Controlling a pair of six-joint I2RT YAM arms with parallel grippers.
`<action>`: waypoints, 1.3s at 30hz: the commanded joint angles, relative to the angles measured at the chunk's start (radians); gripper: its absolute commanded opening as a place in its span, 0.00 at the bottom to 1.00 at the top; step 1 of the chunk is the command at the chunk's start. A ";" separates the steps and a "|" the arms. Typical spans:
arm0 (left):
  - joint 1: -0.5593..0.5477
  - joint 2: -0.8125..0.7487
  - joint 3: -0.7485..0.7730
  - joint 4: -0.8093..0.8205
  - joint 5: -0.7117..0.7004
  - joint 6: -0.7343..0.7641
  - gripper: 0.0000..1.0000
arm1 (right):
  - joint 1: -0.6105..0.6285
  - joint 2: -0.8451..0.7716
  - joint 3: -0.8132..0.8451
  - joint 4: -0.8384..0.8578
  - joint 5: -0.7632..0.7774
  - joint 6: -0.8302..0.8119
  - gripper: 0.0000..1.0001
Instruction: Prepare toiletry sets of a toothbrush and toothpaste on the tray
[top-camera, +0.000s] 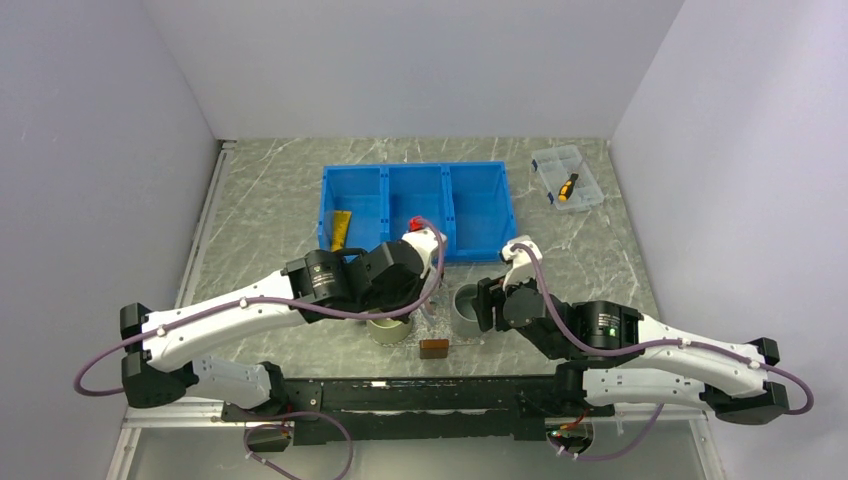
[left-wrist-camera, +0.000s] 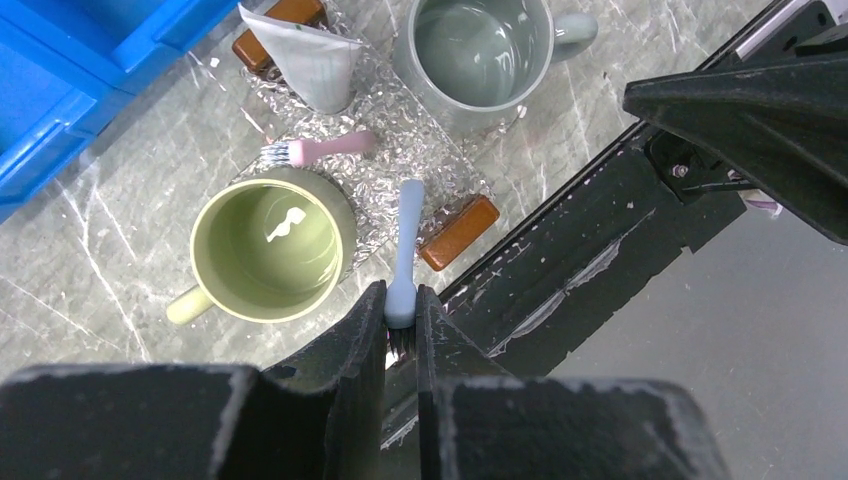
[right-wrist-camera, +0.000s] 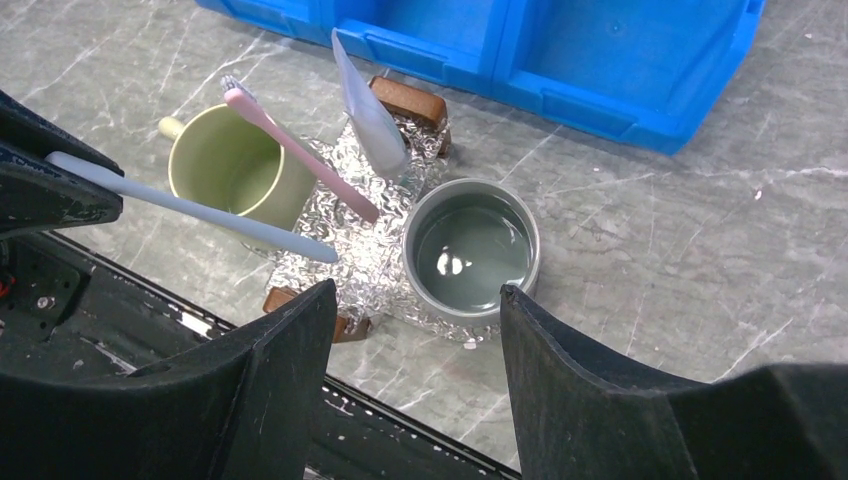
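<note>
Grips the toothbrush (left-wrist-camera: 405, 230) by one end in the left gripper (left-wrist-camera: 400, 318), clamped tight, handle slanting out over the tray (left-wrist-camera: 425, 150) (toothpaste (left-wrist-camera: 315, 65) propped up at its far end), and holds the right gripper (right-wrist-camera: 415, 295) spread wide above the grey mug (right-wrist-camera: 470, 250).

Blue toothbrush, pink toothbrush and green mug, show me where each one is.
blue toothbrush (left-wrist-camera: 405, 230): left wrist view, middle of its handle.
pink toothbrush (left-wrist-camera: 335, 147): left wrist view, on its handle.
green mug (left-wrist-camera: 270, 245): left wrist view, inside bottom.
</note>
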 joint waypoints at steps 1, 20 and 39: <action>-0.019 0.001 0.039 0.008 -0.009 -0.008 0.00 | -0.008 -0.006 -0.017 0.048 -0.009 -0.001 0.63; -0.032 0.129 0.080 -0.031 0.019 0.026 0.00 | -0.024 0.000 -0.035 0.064 -0.033 0.002 0.63; -0.042 0.199 0.093 -0.029 0.059 0.037 0.00 | -0.035 -0.020 -0.050 0.055 -0.034 0.011 0.63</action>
